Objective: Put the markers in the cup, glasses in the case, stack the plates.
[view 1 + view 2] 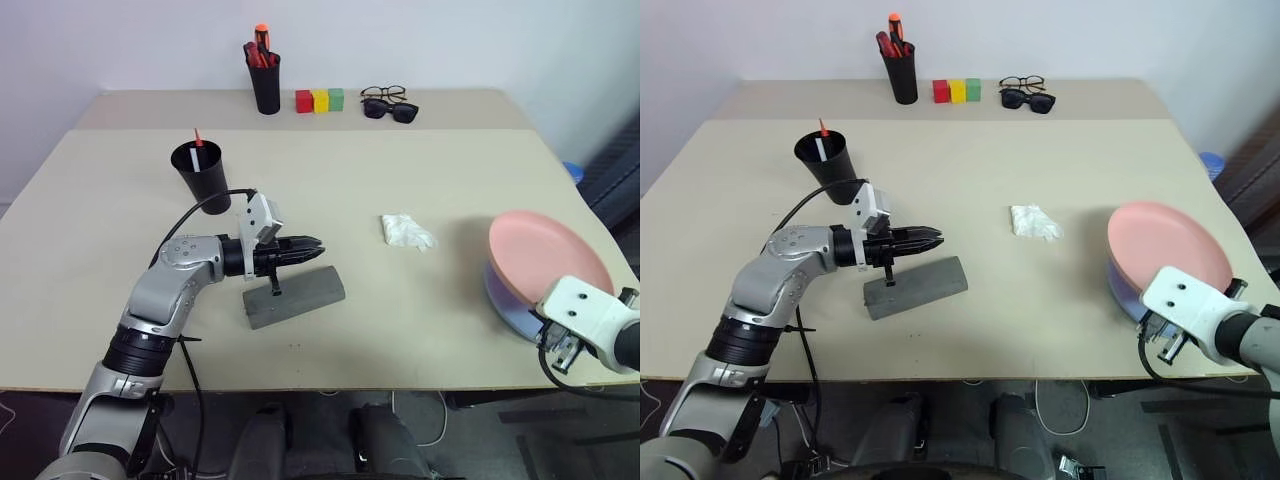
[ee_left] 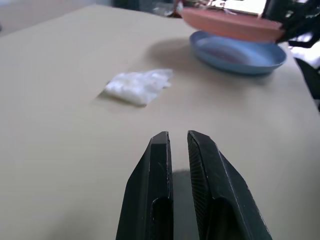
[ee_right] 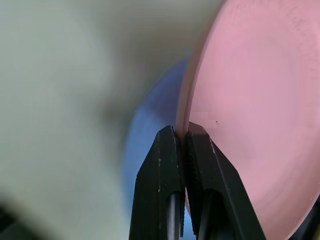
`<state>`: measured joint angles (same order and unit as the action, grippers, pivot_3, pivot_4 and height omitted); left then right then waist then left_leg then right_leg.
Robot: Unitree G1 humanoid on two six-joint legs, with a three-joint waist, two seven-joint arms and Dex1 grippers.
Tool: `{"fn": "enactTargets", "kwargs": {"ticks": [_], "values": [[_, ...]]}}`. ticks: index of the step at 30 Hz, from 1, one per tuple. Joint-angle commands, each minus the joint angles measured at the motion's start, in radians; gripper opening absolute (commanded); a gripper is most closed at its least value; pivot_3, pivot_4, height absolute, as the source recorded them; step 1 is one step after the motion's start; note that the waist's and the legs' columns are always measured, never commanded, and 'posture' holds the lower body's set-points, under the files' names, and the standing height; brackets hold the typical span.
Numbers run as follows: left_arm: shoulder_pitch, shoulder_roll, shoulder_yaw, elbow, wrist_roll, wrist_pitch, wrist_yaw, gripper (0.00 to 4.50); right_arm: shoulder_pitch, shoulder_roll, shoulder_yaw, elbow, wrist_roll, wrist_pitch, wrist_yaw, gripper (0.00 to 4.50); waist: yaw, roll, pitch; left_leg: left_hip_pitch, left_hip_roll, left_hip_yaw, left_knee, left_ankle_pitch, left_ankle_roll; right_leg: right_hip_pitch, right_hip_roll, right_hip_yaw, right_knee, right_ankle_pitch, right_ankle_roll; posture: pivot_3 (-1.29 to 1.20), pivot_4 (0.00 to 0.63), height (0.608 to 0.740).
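Here we see the beige table with most of the task's things on it. The black cup stands on the left part of the table, and a red marker and a white one stick up out of it. The grey case lies closed near the front edge, below the cup. Our left gripper hangs just above the case and points to the right; its two fingers are pressed almost together and pinch nothing. The wire-rimmed glasses lie at the far edge of the table, touching the dark sunglasses. Beside them stand three small blocks, red, yellow and green, and a tall black pen holder with red and orange pens. A crumpled white tissue lies in the middle. At the right edge the pink plate is held tilted above the blue plate. Our right gripper is near the rim of these plates; its fingers are close together, and they pinch the pink rim.
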<state>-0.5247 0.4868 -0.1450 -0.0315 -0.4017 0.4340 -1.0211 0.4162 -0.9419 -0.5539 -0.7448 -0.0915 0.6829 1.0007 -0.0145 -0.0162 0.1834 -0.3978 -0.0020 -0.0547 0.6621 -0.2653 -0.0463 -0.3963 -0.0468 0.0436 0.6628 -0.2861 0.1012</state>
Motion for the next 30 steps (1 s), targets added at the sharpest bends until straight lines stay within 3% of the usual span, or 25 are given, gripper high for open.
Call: {"fn": "enactTargets", "kwargs": {"ticks": [1,4,8,10,15,20,25,28,30], "values": [[-0.019,0.003,0.019,-0.006,0.004,-0.025,-0.002,0.51,-0.094,0.013,0.045,-0.015,0.014,-0.002,-0.069,1.42,-0.008,-0.001,0.000,0.003,0.000,0.000,-0.001,0.000,0.000,0.001,0.000,0.001,0.000,0.000,0.000,0.00,0.150,0.740],[-0.008,0.013,0.031,-0.015,0.006,-0.024,0.010,0.51,-0.185,0.034,0.110,0.000,0.040,-0.004,-0.107,2.84,-0.005,0.000,0.000,0.007,0.001,0.000,-0.002,0.000,0.000,0.004,0.001,0.003,0.000,0.000,0.000,0.00,0.150,0.740],[0.045,0.057,0.076,-0.056,0.007,-0.014,0.050,0.51,-0.424,0.109,0.369,0.110,0.029,-0.049,-0.197,2.84,-0.006,-0.002,0.000,0.006,0.001,-0.001,-0.003,0.000,0.000,0.004,0.000,0.003,-0.001,0.000,0.000,0.00,0.150,0.740],[0.075,0.077,0.104,-0.083,-0.001,-0.004,0.073,0.51,-0.559,0.204,0.464,0.206,0.028,-0.044,-0.261,2.84,-0.004,-0.001,0.001,0.006,0.001,-0.001,-0.003,0.000,0.000,0.003,0.000,0.003,-0.001,0.000,0.000,0.00,0.150,0.740],[0.157,0.122,0.168,-0.172,-0.018,0.030,0.127,0.51,-0.811,0.361,0.631,0.544,-0.043,-0.069,-0.399,2.84,-0.001,-0.001,0.001,0.005,0.001,-0.001,-0.004,0.000,0.000,0.002,-0.001,0.003,-0.001,0.000,0.000,0.00,0.150,0.740],[0.209,0.131,0.196,-0.244,-0.028,0.055,0.170,0.51,-0.938,0.423,0.653,0.811,-0.044,-0.064,-0.467,2.84,0.006,0.000,0.001,0.004,0.000,-0.001,-0.005,0.000,0.000,0.001,-0.003,0.002,-0.002,0.000,0.000,0.00,0.150,0.740],[0.233,0.128,0.198,-0.282,-0.033,0.069,0.201,0.51,-0.986,0.453,0.626,0.953,-0.006,-0.061,-0.479,2.84,-0.003,0.000,0.001,0.006,0.000,0.000,-0.006,0.000,0.000,0.002,-0.003,0.003,-0.002,0.000,0.000,0.00,0.150,0.740],[0.231,0.124,0.194,-0.290,-0.040,0.072,0.211,0.51,-1.008,0.472,0.580,0.967,0.048,-0.027,-0.473,2.05,-0.004,0.000,0.001,0.006,0.000,0.000,-0.008,0.000,0.000,0.002,-0.002,0.003,-0.002,0.000,0.000,0.00,0.150,0.740],[0.223,0.119,0.188,-0.289,-0.042,0.073,0.210,0.51,-1.008,0.472,0.566,0.949,0.070,-0.004,-0.471,1.06,-0.003,0.000,0.001,0.006,0.000,0.000,-0.008,0.000,0.000,0.002,-0.002,0.003,-0.002,0.000,0.000,0.00,0.150,0.740]]}}
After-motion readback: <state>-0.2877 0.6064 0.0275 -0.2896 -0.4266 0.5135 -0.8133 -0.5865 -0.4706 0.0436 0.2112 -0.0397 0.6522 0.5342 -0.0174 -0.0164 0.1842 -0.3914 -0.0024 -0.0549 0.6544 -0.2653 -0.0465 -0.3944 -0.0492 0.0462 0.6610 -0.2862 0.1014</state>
